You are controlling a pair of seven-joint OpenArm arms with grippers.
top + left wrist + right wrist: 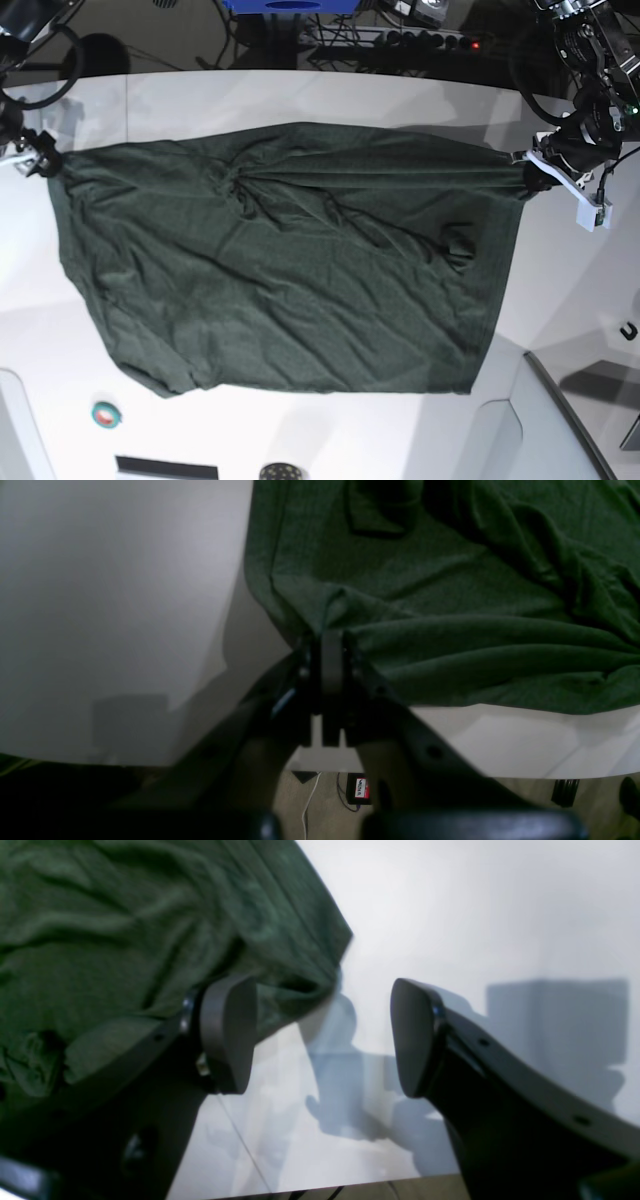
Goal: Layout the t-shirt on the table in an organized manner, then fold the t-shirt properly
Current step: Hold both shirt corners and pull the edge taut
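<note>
White table (300,440) bears the spread t-shirt (290,260) (wrinkly, dark green).

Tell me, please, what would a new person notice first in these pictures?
The big dark green t-shirt spread wrinkled across the white table catches the eye first. Next, the left claw, shut on the t-shirt's edge near the table's rim. In the right wrist view, the right claw stands open beside the cloth, holding nothing.
</note>
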